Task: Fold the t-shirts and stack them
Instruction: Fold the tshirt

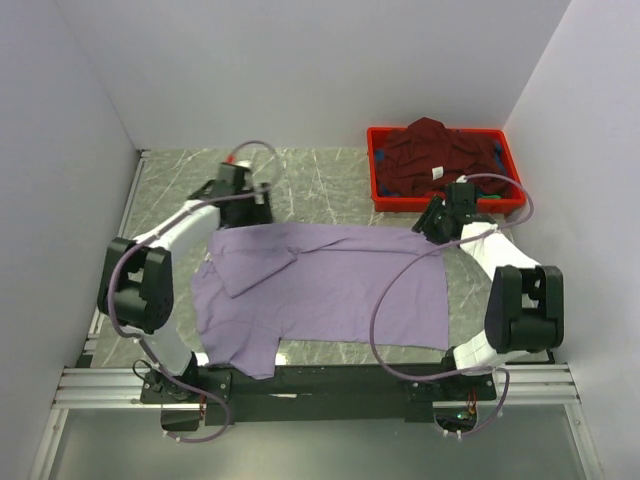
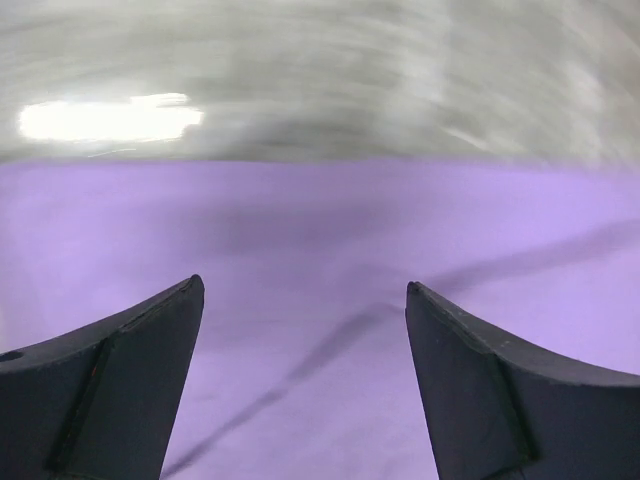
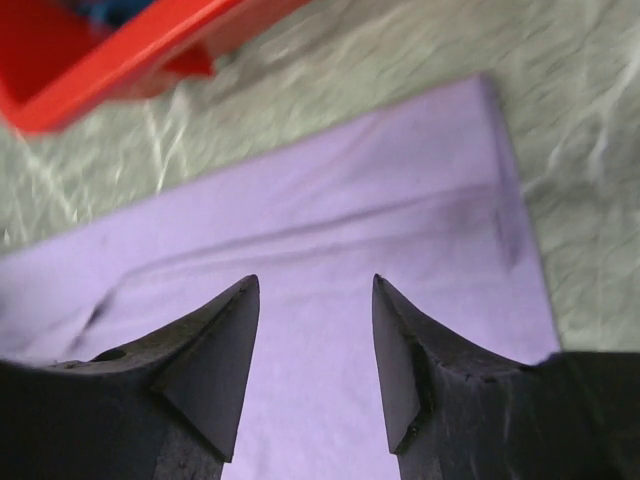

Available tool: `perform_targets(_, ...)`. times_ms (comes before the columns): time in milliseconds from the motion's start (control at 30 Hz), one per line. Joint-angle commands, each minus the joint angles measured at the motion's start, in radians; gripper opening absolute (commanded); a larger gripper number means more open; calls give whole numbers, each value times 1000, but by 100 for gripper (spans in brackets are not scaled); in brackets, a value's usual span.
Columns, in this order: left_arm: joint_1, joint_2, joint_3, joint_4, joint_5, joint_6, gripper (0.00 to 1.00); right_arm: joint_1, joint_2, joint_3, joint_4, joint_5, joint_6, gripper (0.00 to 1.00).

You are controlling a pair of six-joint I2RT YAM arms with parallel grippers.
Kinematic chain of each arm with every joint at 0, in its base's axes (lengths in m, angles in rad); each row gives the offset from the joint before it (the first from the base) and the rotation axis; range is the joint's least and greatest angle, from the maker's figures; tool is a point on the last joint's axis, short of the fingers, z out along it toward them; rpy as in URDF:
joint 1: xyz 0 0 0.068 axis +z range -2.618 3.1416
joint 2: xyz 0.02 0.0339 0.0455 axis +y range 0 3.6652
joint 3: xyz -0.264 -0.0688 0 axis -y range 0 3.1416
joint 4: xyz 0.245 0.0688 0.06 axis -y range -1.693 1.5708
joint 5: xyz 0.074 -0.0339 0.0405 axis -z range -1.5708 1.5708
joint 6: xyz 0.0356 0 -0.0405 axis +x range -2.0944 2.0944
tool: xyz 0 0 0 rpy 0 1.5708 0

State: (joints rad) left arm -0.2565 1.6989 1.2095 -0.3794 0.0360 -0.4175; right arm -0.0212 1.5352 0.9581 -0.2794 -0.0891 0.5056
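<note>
The left arm [image 1: 185, 225] reaches forward from its base, forearm angled toward the far left corner of the lavender shirt [image 1: 330, 290]. In its wrist view the left jaws are spread wide, holding nothing, low over the purple cloth [image 2: 320, 230]. The table [image 2: 400, 90] beyond is motion-blurred there, so I cannot read any detail on it.

The lavender shirt lies spread flat on the table [image 1: 320, 180] between the two arms. One sleeve is folded in over its far left part. The near left sleeve overhangs the table edge onto the black base rail [image 1: 340, 378]. A light purple cable [image 1: 385, 300] from the right arm loops across the shirt's right half.

The right arm [image 1: 495, 250] bends inward, its wrist over the shirt's far right corner. The right jaws are parted, empty, above the cloth [image 3: 330, 230] near its straight edge.

The red crate [image 1: 372, 170] stands at the far right, just beyond that wrist. The maroon shirt [image 1: 430, 150] is heaped inside it, its white label [image 1: 436, 173] showing. In the right wrist view the crate [image 3: 130, 60] is cut off by the frame.
</note>
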Motion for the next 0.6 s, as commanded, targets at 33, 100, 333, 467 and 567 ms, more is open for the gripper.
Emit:
perform_targets(33,-212,46,94,-7,-8,203,84,58,-118,-62,-21,49,-36,57)
perform_targets(100,-269,88,160,-35,-33,264,78,86,-147,-87,-27,51,-29,57)
perform_targets(333,-397,281,349,-65,19,304,58,125,-312,-173,-30,26,20,57)
perform_targets(467,-434,361,442,-90,2,324,55,127,-388,-217,-29,45,33,57)
perform_targets(567,-441,406,470,-90,-1,330,51,129,-423,-237,-41,48,28,57)
